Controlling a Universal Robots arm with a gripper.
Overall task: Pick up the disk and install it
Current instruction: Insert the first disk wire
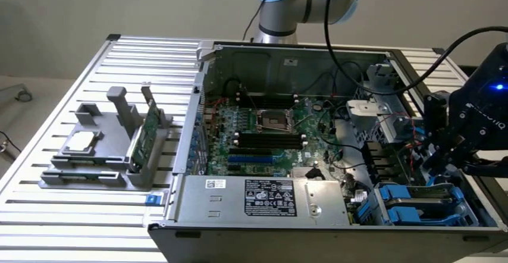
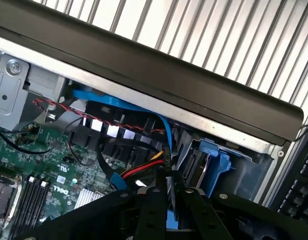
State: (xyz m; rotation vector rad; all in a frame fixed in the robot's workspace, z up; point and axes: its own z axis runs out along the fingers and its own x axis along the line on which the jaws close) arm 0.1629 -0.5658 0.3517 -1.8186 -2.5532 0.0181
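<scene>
Has a grey fixture [image 1: 99, 156] well away from the claw [image 1: 439, 166], a motherboard [image 1: 262, 138] nearer. Poises the claw over the open case's drive bay, fingers [image 2: 151, 210] nearly together, the blue rail of the disk [image 1: 432, 197] just beneath the fingertips.

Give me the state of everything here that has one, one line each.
Computer case: on its side, panel off, inside exposed.
Gripper: low over the case's drive bay corner.
Disk: in the drive bay beneath the gripper; seated or not, unclear.
Green circuit card: standing on edge in the grey holder.
Silver chip: lying flat on the holder.
</scene>
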